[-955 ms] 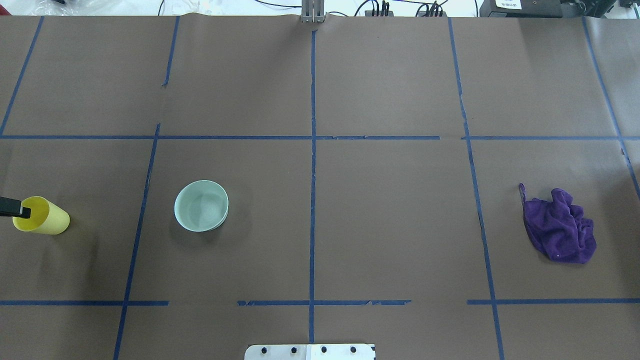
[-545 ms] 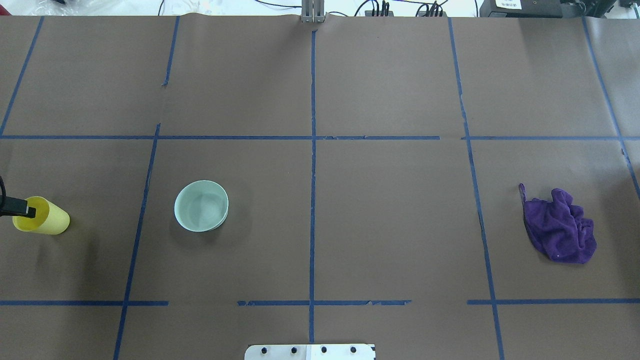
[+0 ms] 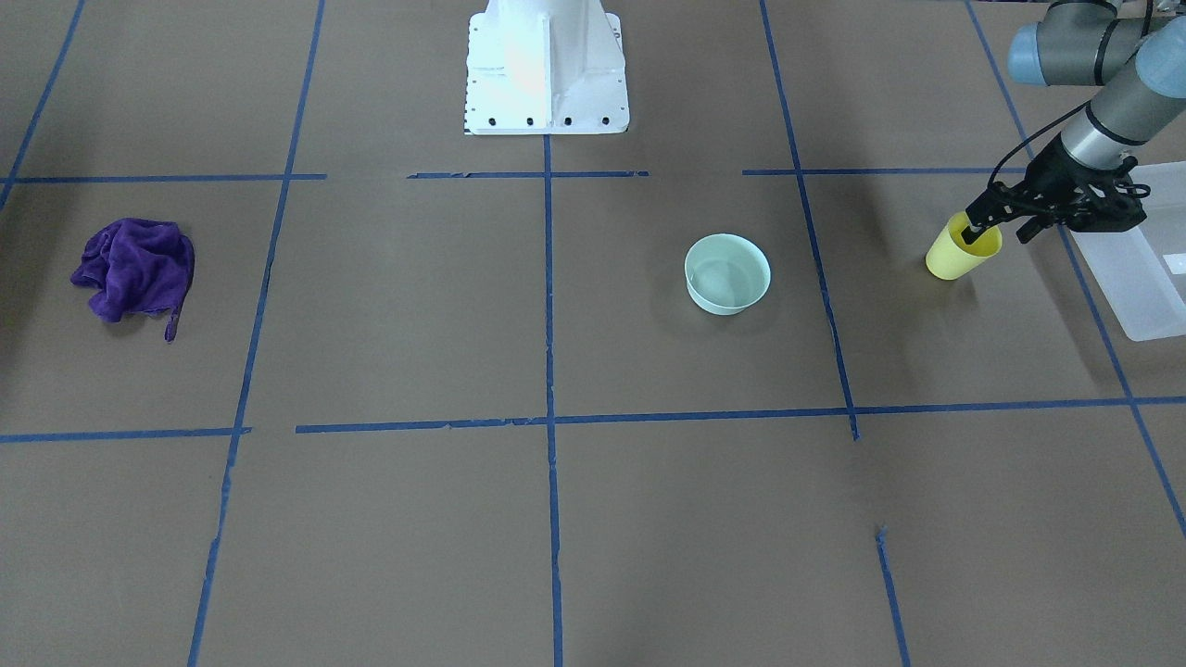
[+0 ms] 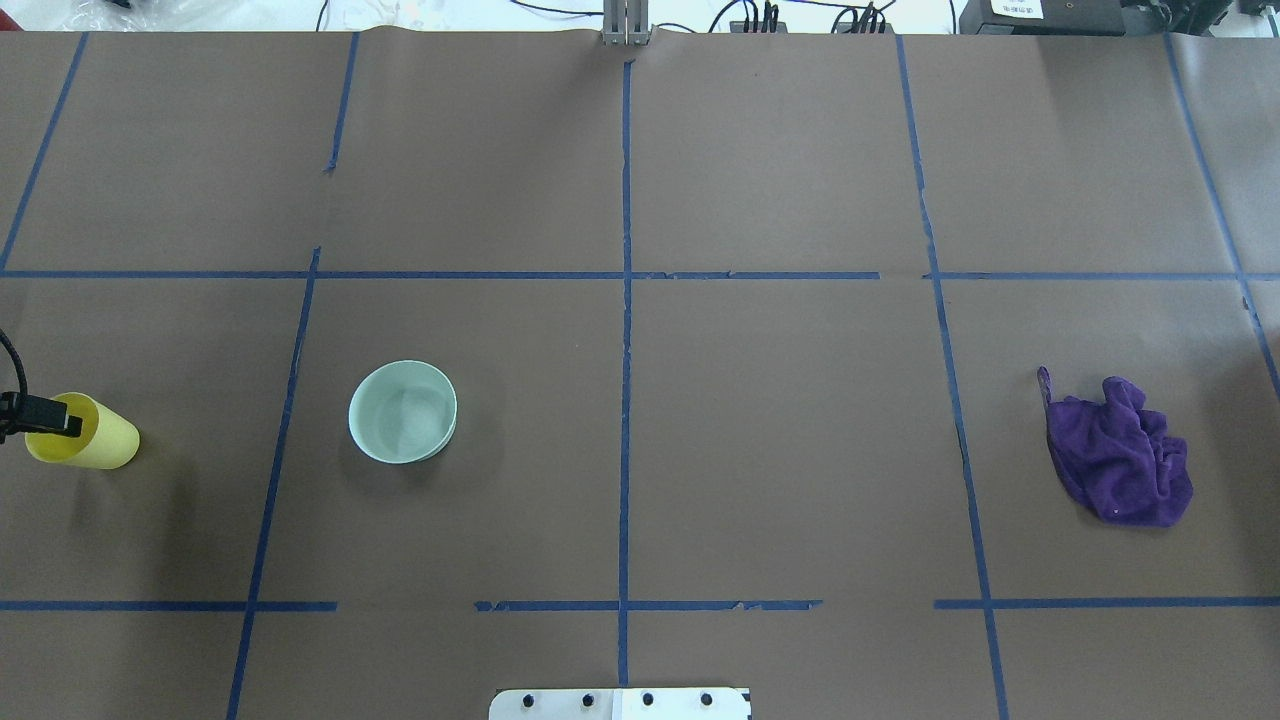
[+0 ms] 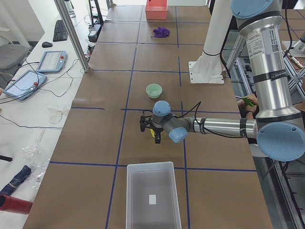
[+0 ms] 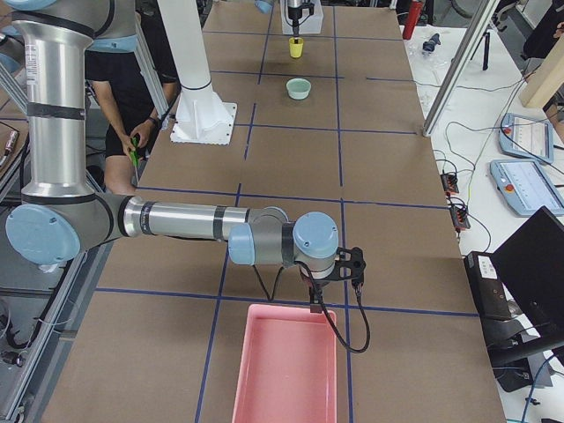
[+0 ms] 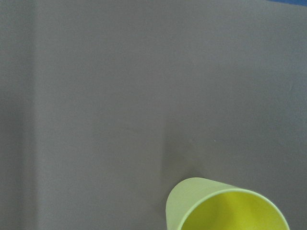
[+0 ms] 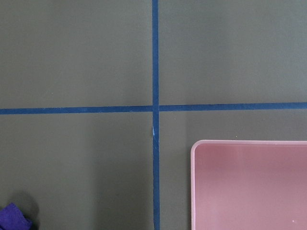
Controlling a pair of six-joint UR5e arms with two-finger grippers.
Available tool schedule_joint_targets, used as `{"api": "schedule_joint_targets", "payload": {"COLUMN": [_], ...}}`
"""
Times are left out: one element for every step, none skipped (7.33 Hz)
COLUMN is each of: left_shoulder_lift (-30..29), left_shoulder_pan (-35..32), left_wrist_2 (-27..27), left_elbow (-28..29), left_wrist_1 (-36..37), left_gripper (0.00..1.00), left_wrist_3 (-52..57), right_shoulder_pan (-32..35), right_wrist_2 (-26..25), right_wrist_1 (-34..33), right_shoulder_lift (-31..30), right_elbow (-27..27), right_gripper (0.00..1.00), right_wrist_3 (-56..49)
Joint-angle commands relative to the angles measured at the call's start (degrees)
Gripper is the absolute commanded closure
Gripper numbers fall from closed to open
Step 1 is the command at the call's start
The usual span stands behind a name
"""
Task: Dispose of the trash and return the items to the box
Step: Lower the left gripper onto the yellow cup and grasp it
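The yellow cup (image 3: pixel 962 252) stands upright on the table at my left end, also in the overhead view (image 4: pixel 85 432) and the left wrist view (image 7: pixel 225 206). My left gripper (image 3: pixel 993 234) is open and straddles the cup's rim, one finger inside the mouth and one outside on the box side. The mint-green bowl (image 3: pixel 727 273) sits apart, nearer the middle (image 4: pixel 402 411). The frosted white box (image 3: pixel 1140 269) lies just beyond the cup and looks empty (image 5: pixel 152 195). My right gripper (image 6: pixel 335 264) hangs over the far edge of a pink tray; it is open.
A crumpled purple cloth (image 4: pixel 1115 460) lies on my right side of the table. The pink tray (image 6: pixel 286 361) sits at the right end, its corner in the right wrist view (image 8: pixel 249 187). The robot's base plate (image 3: pixel 547 65) is at mid-table edge.
My left gripper's finger has slid a little farther over the cup's mouth. The cup, the bowl and the cloth have not moved.
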Motion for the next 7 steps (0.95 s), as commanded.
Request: {"api": "schedule_joint_targets", "payload": {"left_shoulder_lift": [-0.3, -0.4, -0.4, -0.4, -0.4, -0.3, 0.4], "left_shoulder_pan": [1.3, 1.4, 1.4, 1.5, 1.4, 0.8, 0.6], "left_wrist_2": [1.1, 1.1, 1.1, 1.1, 1.1, 0.7, 0.4], "left_elbow": [0.1, 0.1, 0.0, 0.0, -0.6, -1.9, -4.1], "left_wrist_1": [0.0, 0.0, -0.1, -0.1, -0.1, 0.1, 0.8], "left_gripper": [0.33, 0.56, 0.83, 1.00, 1.00, 1.00, 1.00], "left_wrist_3": [-1.6, -1.8, -1.8, -1.9, -2.1, -2.1, -1.7], "right_shoulder_pan": [0.0, 0.0, 0.1, 0.0, 0.0, -0.2, -0.7], "right_wrist_2": [0.1, 0.1, 0.1, 0.1, 0.1, 0.1, 0.0], "right_wrist_1": [0.0, 0.2, 0.0, 0.0, 0.2, 0.2, 0.2], "right_shoulder_lift": [0.1, 0.1, 0.2, 0.2, 0.4, 0.6, 1.0], "right_elbow": [0.0, 0.0, 0.0, 0.0, 0.1, 1.2, 2.9], "right_gripper": [0.00, 0.00, 0.00, 0.00, 0.00, 0.00, 0.00], "right_wrist_3": [0.0, 0.0, 0.0, 0.0, 0.0, 0.1, 0.5]}}
